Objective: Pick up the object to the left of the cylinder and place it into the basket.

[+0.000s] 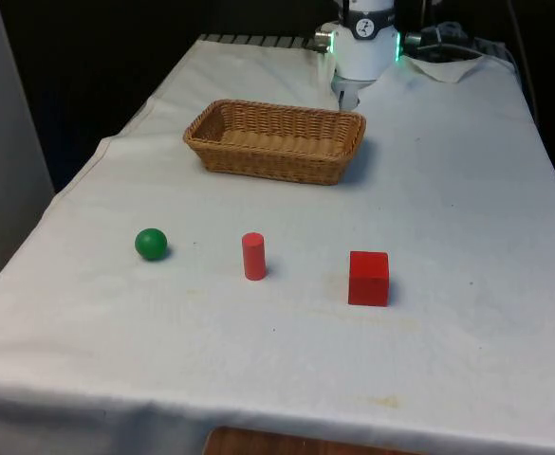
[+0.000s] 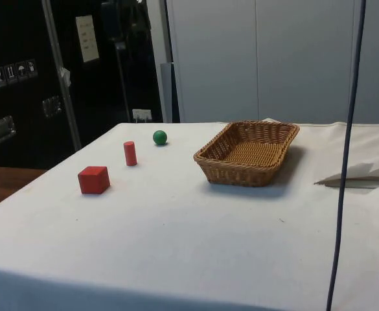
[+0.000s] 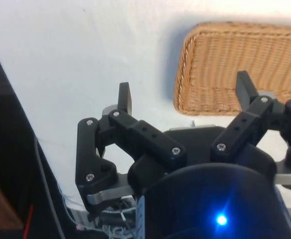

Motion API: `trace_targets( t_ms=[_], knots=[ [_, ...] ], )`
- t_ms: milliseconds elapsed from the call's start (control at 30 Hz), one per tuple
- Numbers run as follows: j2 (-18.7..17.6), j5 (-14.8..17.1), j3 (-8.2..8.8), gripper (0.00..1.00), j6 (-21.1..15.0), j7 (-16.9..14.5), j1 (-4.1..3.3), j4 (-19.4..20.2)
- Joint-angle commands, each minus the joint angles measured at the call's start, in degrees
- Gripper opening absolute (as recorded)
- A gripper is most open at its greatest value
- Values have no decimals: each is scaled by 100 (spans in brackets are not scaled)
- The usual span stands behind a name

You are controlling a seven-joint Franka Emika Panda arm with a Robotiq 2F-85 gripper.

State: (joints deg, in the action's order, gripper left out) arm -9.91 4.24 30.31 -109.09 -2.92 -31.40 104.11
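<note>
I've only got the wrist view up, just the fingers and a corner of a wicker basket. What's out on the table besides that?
Observer: A green ball, a red cylinder and a red cube stand in a row on the white cloth, apart from each other.
Operator: Which one sits left of the cylinder?
Observer: In the front view the green ball is on the cylinder's left, the cube on its right.
Operator: Anything in the basket yet?
Observer: No, the basket holds nothing; the side view looks straight into it.
Operator: Where's my gripper relative to the ball?
Observer: The gripper hangs open past the basket's far side; the ball lies on the near side, untouched.
</note>
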Motion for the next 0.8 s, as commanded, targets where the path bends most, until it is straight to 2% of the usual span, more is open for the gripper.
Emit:
trace_targets(
  t_ms=[0,233,267,300,500,533,567,767],
  knots=[
    [-69,52,-17,100,-92,6,0,-29],
    [-212,143,-57,100,-516,0,-6,6],
    [-223,109,-46,100,-418,0,0,-29],
    [-218,155,-63,100,-567,0,-6,23],
    [-241,183,-115,100,-882,6,-6,183],
    [-235,138,-103,100,-785,0,0,155],
    [-269,183,-143,100,-1003,11,-11,235],
    [-516,246,-206,100,-1341,-11,17,218]
  ],
)
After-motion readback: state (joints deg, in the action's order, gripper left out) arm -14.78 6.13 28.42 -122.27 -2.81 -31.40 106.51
